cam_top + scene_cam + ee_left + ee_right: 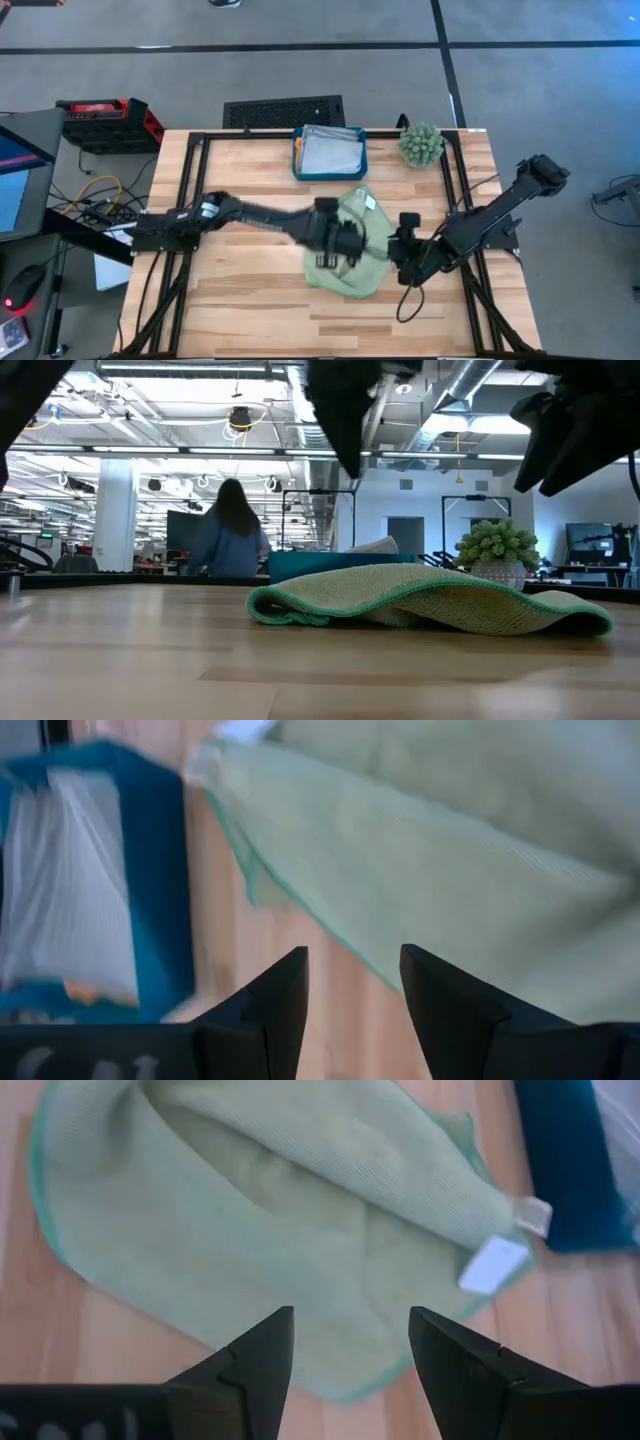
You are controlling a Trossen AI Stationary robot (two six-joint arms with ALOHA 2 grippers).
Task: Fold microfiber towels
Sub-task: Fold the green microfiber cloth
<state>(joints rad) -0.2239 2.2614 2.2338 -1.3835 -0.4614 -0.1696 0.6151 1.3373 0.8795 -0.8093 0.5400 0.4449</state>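
Observation:
A light green microfiber towel lies rumpled and partly folded over itself in the middle of the table, with a white label at one corner. In the low view the towel rests in raised folds on the wood. My left gripper hangs open above the towel's left part, over its teal-stitched edge. My right gripper hangs open just off the towel's right side, looking down on the towel. Both stand clear above the cloth. Pale grey-blue towels lie folded in the teal tray.
The teal tray sits at the table's far edge, centre. A spiky green ball plant stands to its right. Bare wood lies along the near edge. A person stands in the room beyond the table.

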